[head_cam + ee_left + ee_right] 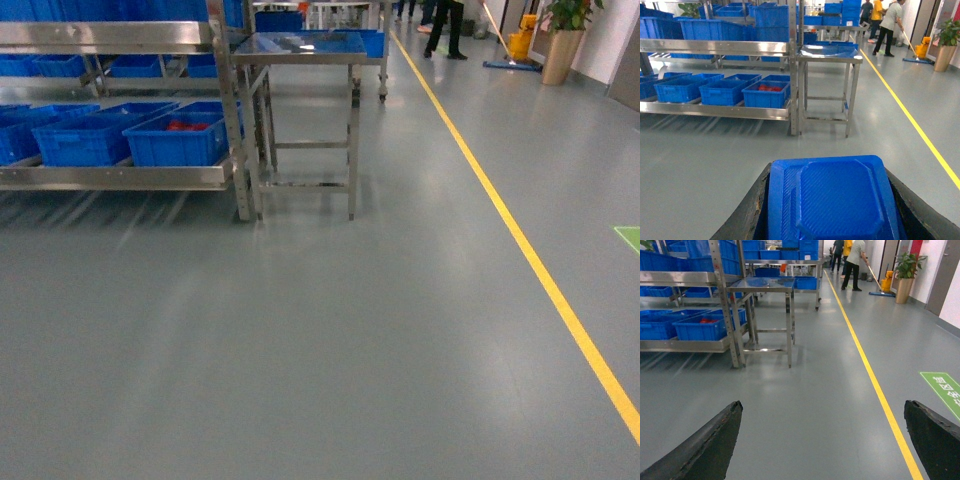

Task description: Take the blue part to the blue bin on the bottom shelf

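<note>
**Blue part gripped in the left pincer, rack ahead to the left**

The grey floor (330, 340) is smooth and faintly glossy, crossed by a yellow line (520, 235) that runs away on the right. At the left stands the stainless-steel rack (715, 47), shiny, with perforated uprights. Its bottom shelf (115, 177) carries a row of blue bins (720, 91), rectangular open plastic crates set side by side; the blue bin (178, 140) at the shelf's right end, beside the corner upright, holds something red. Just to the right of the rack stands a small steel surface (305, 45) on four thin legs with a reflective top.

The blue part (832, 200) sits in the left pincer (832, 210), well short of the rack. It is a chunky, smooth plastic block with bevelled faces. The pincer's dark, rough-edged fingers (747, 215) press against its left and right edges, so the pincer is clamped on it above the floor.

The right pincer (822, 440) stands apart, its two black, worn-looking fingers (705, 445) at either lower corner of the right wrist view with only bare floor between them.

Far down the aisle a person (855, 262) works a mop near a potted plant (906, 270).
</note>
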